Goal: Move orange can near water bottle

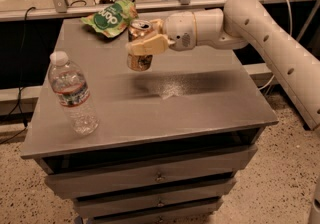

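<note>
The orange can (139, 62) is held clamped in the 2-finger gripper (145, 44), lifted above the far side of the table (210, 103) beside the green snack bag (107, 17). The water bottle (74, 99) is stood upright at the left front. The can is best carried level and set down beside it, not against it.
</note>
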### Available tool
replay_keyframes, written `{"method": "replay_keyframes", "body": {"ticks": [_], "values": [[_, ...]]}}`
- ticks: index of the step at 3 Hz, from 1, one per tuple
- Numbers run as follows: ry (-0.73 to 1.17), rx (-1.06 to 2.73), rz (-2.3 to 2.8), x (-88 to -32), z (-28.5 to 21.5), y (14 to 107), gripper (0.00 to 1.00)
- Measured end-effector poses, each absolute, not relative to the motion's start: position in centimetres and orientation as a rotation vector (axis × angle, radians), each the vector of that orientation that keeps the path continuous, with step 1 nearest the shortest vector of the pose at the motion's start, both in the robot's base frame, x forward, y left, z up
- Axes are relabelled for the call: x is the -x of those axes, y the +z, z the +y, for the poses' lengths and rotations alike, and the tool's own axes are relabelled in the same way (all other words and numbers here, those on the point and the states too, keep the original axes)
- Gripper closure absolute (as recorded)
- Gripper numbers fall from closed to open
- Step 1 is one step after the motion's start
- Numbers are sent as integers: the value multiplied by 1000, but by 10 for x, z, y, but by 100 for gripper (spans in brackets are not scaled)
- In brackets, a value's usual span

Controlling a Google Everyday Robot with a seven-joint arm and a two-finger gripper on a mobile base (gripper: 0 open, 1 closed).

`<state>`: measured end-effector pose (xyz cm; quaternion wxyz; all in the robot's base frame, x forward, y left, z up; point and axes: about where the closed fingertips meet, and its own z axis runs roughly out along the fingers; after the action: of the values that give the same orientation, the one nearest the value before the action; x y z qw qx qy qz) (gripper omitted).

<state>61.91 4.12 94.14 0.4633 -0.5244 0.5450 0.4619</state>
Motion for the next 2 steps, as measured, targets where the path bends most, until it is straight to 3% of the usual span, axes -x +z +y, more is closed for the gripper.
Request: {"method": "replay_keyframes", "body": {"ticks": [2], "values": [[1207, 1427, 1242, -576, 47, 926, 100]]}}
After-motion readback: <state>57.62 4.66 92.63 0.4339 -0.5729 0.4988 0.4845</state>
